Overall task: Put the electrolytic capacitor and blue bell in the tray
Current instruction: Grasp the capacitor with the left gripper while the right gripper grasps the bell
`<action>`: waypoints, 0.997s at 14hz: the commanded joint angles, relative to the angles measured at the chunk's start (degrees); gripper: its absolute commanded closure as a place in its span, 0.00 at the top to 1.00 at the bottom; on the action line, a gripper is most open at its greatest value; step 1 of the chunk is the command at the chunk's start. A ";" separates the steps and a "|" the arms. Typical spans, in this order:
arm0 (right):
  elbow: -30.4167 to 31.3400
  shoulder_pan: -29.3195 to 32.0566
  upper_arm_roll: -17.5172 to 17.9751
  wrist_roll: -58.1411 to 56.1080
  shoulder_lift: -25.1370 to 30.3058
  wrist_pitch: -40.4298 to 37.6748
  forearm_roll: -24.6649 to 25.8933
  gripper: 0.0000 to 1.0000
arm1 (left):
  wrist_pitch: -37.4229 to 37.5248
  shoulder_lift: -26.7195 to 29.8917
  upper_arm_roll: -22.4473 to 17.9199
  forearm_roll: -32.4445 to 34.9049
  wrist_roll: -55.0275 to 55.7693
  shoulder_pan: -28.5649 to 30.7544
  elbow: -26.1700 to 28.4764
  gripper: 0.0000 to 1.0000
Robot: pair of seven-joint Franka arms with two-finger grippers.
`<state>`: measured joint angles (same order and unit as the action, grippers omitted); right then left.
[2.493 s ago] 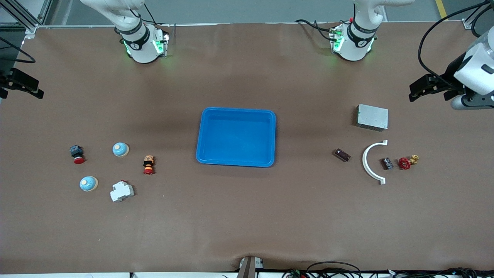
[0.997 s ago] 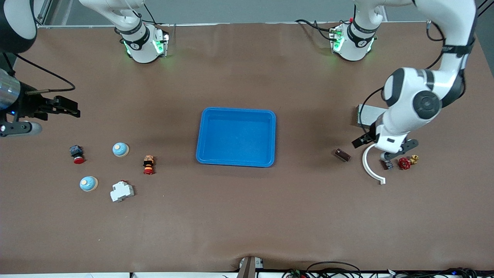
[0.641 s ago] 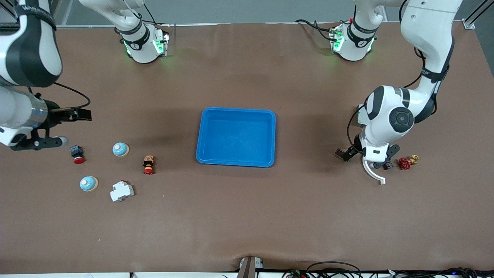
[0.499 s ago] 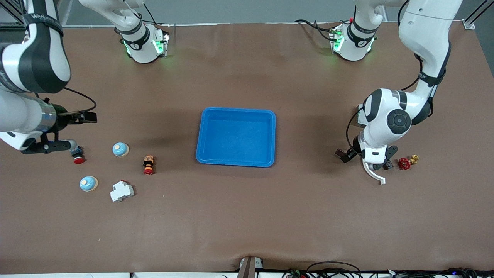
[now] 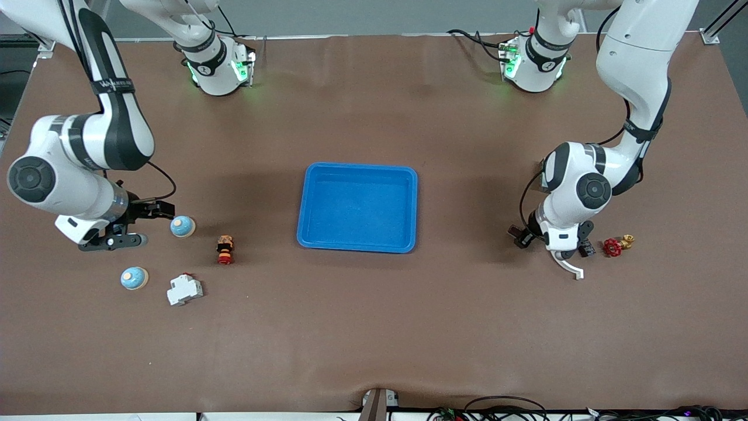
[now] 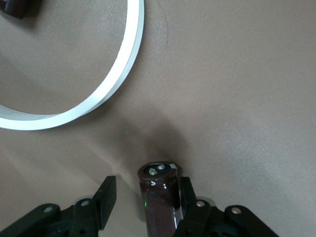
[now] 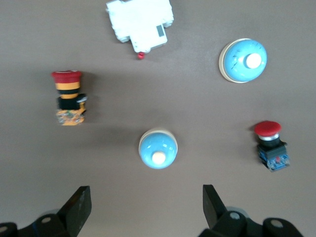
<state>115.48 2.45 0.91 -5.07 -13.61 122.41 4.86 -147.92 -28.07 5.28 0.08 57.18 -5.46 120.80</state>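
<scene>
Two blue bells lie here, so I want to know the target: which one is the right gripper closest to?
The blue bell farther from the front camera, beside the open right gripper; the other bell lies nearer the camera.

Grey metal box [image 5: 541, 171] almost fully hidden under left arm, only an edge showing. Red-capped push button hidden in front view by right gripper [image 5: 153, 217]. White curved bracket [image 5: 570, 266] mostly covered there, cut off in left wrist view. Capacitor [image 6: 161, 192] cut by frame edge; dark part [image 6: 17, 7] cropped at corner, unidentifiable.
</scene>
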 commanded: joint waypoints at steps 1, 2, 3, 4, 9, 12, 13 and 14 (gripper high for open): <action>6.32 1.50 0.50 -1.95 3.33 6.32 0.94 1.00 | -1.05 -0.59 0.00 0.44 1.96 -0.87 -0.48 0.06; 7.29 2.20 0.49 -3.09 2.98 8.44 1.02 1.00 | -0.97 -0.06 0.00 0.44 2.57 -1.05 -0.48 0.00; 8.26 2.99 0.49 -4.50 2.11 10.81 0.94 1.00 | -0.79 0.64 0.08 0.44 3.71 -1.40 -0.48 0.00; 8.96 3.44 0.49 -5.47 1.32 12.66 0.94 1.00 | -0.70 1.60 0.08 0.44 5.03 -2.36 -0.48 0.00; 9.24 5.37 0.58 -7.94 -4.84 18.83 0.76 1.00 | 1.58 5.91 0.08 0.44 12.84 -8.50 -1.97 0.00; 9.23 5.37 0.76 -7.32 -6.42 18.83 -0.03 1.00 | 1.93 5.48 0.44 0.44 22.23 -14.12 -5.56 0.00; 9.32 5.03 0.76 -7.41 -6.60 18.74 -1.33 1.00 | 1.93 4.70 0.44 0.44 26.18 -16.67 -7.32 0.00; 9.41 4.85 0.76 -7.41 -6.69 18.57 -2.57 1.00 | 1.93 3.30 0.44 0.44 29.88 -19.56 -9.51 0.00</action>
<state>124.76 7.05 1.04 -12.48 -20.40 141.04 4.24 -147.18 -22.78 6.00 0.08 80.55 -20.41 115.27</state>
